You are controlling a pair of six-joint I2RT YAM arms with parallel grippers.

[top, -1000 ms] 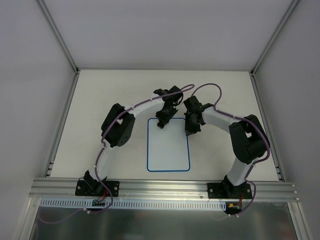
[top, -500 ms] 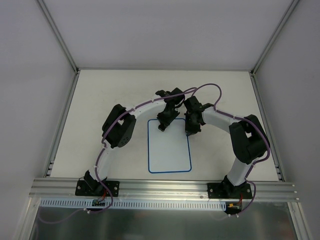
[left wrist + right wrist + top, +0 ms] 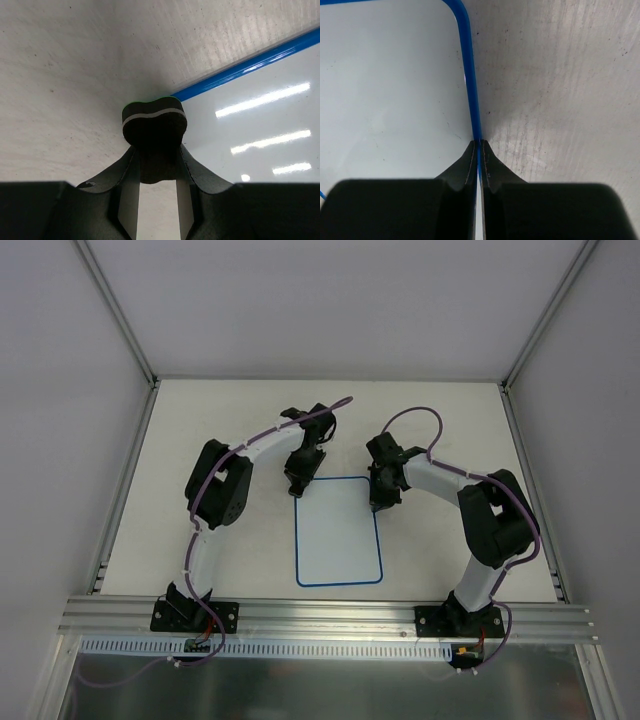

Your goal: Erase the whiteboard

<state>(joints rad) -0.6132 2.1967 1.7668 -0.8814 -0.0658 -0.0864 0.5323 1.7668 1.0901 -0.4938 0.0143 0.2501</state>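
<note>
Two robot arms curl inward over a pale table (image 3: 200, 440) in the overhead view. The whiteboard (image 3: 338, 532) lies flat between them, its long sides running near to far and its near edge close to the aluminium rail (image 3: 330, 615) that carries the arm bases. The left gripper (image 3: 297, 483) sits at the board's far left corner. The right gripper (image 3: 380, 502) points down at the right-hand edge, just short of the far right corner. Bare tabletop runs beyond the board's far edge to the back wall (image 3: 330, 310) and out to both sides. The board's face looks blank from this height.

From the left wrist camera, the fingers (image 3: 127, 170) pinch a small black eraser (image 3: 154, 125) with a white stripe and a green far edge. It meets the blue rim (image 3: 250, 62), which slants away to the upper right. Part of the eraser is over scuffed table on the left and part over the glossy white face on the right. Whether it presses on the surface cannot be told.

From the right wrist camera, the fingers are pressed together on nothing, their tips set on the rim of the board's right side. White face with faint specks fills the left, the rounded far corner curves off at the top, and open, scratched table fills the right.
</note>
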